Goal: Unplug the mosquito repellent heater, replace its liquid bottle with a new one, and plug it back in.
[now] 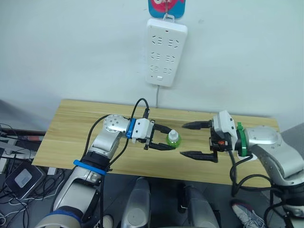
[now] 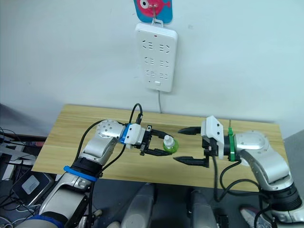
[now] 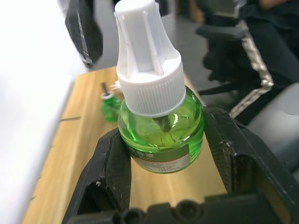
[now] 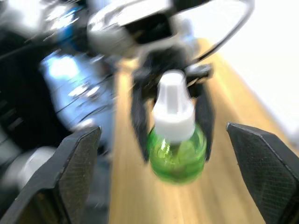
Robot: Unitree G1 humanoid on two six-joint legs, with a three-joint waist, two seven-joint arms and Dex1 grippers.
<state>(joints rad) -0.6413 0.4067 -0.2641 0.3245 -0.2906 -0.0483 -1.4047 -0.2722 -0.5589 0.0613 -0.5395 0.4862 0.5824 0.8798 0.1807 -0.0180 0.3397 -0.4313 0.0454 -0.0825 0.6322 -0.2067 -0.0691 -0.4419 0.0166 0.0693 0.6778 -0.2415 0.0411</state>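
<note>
Over the wooden worktop (image 1: 85,118), in the head views, the left hand (image 1: 162,138) was clenched on a green bottle (image 1: 173,139) with a white cap, holding it upright between its two black fingers near the middle of the board. The right hand (image 1: 193,140) faced it from the other side, released, its fingers spread wide apart and clear of the bottle. A white power strip (image 1: 165,51) hung on the wall above, its cord running down behind the worktop.

From the left wrist, the bottle (image 3: 159,126) sat gripped low between both fingers (image 3: 112,163), green liquid showing under the ribbed cap. A second small green bottle (image 3: 110,105) stood farther along the board.

From the right wrist, the bottle (image 4: 176,149) appeared between the left hand's fingers, with the right hand's own fingers (image 4: 77,165) far apart on either side.
</note>
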